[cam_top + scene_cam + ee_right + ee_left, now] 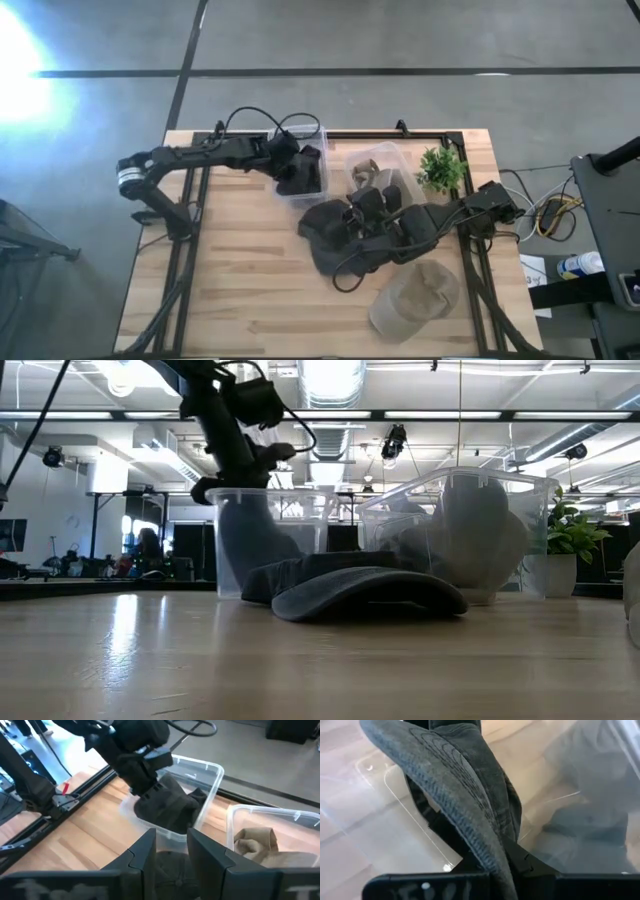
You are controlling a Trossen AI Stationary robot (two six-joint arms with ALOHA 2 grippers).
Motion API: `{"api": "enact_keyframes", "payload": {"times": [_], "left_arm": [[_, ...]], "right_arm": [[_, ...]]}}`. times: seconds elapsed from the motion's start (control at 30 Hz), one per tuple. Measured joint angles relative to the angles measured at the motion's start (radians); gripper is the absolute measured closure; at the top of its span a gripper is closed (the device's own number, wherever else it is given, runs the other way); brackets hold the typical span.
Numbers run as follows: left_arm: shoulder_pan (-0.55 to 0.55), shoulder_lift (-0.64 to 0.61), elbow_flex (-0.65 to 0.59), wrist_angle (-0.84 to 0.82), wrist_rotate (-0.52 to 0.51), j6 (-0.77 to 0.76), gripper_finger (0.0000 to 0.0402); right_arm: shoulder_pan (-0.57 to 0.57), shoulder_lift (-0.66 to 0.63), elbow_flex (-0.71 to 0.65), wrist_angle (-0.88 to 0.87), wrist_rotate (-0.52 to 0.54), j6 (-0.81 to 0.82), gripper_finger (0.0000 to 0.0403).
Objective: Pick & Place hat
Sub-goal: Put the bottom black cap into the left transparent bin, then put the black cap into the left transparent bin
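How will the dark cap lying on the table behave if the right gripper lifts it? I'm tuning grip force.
The dark cap is probably floppy: its crown lies collapsed flat on the table. Its brim looks stiffer, keeping a curve in the low view. It is likely light, and the fabric seems unlikely to slip. The right gripper sits over it.

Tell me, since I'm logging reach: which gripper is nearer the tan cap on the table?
Right. The right gripper sits over the dark hat, just beyond the tan cap; the left gripper is inside the far bin.
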Motion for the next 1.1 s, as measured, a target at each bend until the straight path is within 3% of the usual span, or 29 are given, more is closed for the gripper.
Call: {"api": "enact_keyframes", "payload": {"times": [0.33,0.7,0.9,1.0,1.1], "left_arm": [[0.003,-0.103,0.000,-0.119,-0.001,0.071,0.0382],[0.000,-0.169,0.022,-0.292,-0.194,0.135,0.0249],[-0.009,-0.283,0.128,-0.361,-0.212,0.186,0.0222],[-0.058,-0.364,0.187,-0.344,-0.201,0.203,0.0221],[-0.160,-0.443,0.207,-0.297,-0.164,0.202,0.0220]], "right_arm": [[0.000,0.000,-0.034,0.003,0.000,0.043,0.0296],[0.000,0.000,-0.043,0.006,-0.001,0.053,0.0296],[0.000,0.000,-0.043,0.005,-0.008,0.049,0.0296],[-0.002,0.000,-0.043,0.000,-0.075,0.029,0.0296],[-0.023,0.000,-0.057,-0.002,-0.236,0.017,0.0296]]}}
